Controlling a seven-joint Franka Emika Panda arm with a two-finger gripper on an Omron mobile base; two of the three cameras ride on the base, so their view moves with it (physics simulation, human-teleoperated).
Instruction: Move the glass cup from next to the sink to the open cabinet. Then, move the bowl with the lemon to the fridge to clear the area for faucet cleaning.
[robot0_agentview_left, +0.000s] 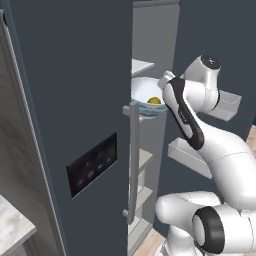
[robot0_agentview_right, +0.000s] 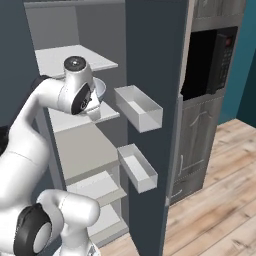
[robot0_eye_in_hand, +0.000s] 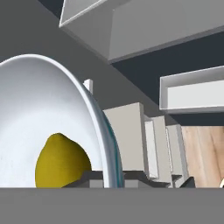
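Note:
The white bowl (robot0_agentview_left: 144, 95) with its bluish glassy rim hangs in the fridge opening, just above a white shelf (robot0_agentview_right: 75, 120). The yellow lemon (robot0_agentview_left: 154, 100) lies inside it. In the hand view the bowl (robot0_eye_in_hand: 48, 113) takes up the left side, with the lemon (robot0_eye_in_hand: 61, 159) low in it. My gripper (robot0_eye_in_hand: 113, 179) is shut on the bowl's rim, one finger on each side of it. The dark slate-blue fridge (robot0_agentview_left: 70, 90) stands with its right door (robot0_agentview_right: 150, 60) swung open. The glass cup, sink, faucet and open cabinet are out of view.
Two white door bins (robot0_agentview_right: 140, 107) (robot0_agentview_right: 137, 167) jut from the open door close to my arm. The closed left door carries a black touchscreen (robot0_agentview_left: 92, 164) and a grey bar handle (robot0_agentview_left: 133, 160). A dark microwave (robot0_agentview_right: 210, 55) sits right of the fridge, over wooden floor (robot0_agentview_right: 220, 190).

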